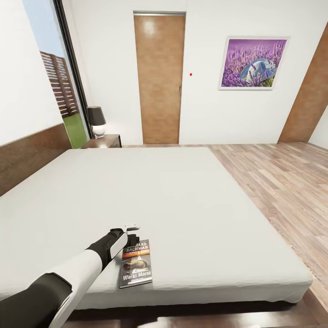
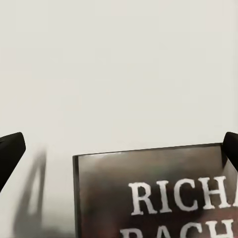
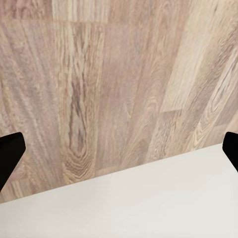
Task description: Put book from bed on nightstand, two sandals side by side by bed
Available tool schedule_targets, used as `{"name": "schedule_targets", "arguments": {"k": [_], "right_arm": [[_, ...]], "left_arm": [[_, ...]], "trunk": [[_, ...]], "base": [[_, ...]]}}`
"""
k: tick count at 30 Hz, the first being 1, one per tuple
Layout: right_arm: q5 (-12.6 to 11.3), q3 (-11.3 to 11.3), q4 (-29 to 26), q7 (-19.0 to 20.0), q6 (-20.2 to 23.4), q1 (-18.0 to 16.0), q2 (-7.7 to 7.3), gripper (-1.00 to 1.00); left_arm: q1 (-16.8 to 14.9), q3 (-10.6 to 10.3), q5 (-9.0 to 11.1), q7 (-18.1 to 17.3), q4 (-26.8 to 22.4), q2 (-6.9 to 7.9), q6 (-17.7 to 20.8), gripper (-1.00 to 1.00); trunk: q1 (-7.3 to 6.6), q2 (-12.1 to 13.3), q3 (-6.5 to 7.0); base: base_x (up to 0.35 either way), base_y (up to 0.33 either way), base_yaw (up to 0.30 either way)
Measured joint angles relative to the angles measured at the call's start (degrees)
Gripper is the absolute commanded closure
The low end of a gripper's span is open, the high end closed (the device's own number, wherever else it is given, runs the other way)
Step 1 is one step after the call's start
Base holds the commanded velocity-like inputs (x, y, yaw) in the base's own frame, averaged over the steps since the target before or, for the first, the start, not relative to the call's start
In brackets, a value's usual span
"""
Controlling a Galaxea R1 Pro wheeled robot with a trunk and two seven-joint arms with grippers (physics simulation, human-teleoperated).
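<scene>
Low over bed [image 1: 191, 200], left hand [image 1: 132, 233] spread wide above book [image 1: 136, 265] top edge, gripping nothing

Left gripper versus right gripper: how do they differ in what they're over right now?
The left gripper hangs over the bed with the book lying flat between its fingertips; the right gripper looks down at the wood floor past the mattress edge, with nothing between its fingers. Both are open, fingertips spread wide.
</scene>
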Motion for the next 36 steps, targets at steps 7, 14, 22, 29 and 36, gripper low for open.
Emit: {"name": "schedule_targets", "arguments": {"k": [7, 14, 22, 29, 36], "right_arm": [[0.0, 0.0, 0.0, 0.0, 0.0, 0.0, 0.00, -1.00], [0.0, 0.0, 0.0, 0.0, 0.0, 0.0, 0.00, -1.00], [0.0, 0.0, 0.0, 0.0, 0.0, 0.0, 0.00, -1.00], [0.0, 0.0, 0.0, 0.0, 0.0, 0.0, 0.00, -1.00], [0.0, 0.1, 0.0, 0.0, 0.0, 0.0, 0.00, -1.00]], "left_arm": [[0.0, 0.0, -0.1, -0.1, 0.0, -0.01, 0.0, -1.00], [0.0, 0.1, -0.2, -0.1, 0.0, -0.02, 0.0, -1.00], [0.0, 0.1, -0.2, -0.1, 0.1, -0.03, 0.0, -1.00], [0.0, 0.1, -0.1, -0.1, 0.1, -0.03, 0.0, -1.00], [0.0, 0.1, -0.1, -0.1, 0.1, -0.03, 0.0, -1.00]], "trunk": [[0.01, 0.0, 0.00], [0.01, 0.0, 0.00], [0.00, 0.0, 0.00], [0.00, 0.0, 0.00], [0.00, 0.0, 0.00]], "base": [[-0.016, 0.000, 0.000], [-0.094, 0.000, 0.000], [-0.032, 0.000, 0.000], [-0.007, 0.000, 0.000], [-0.002, 0.000, 0.000]]}}
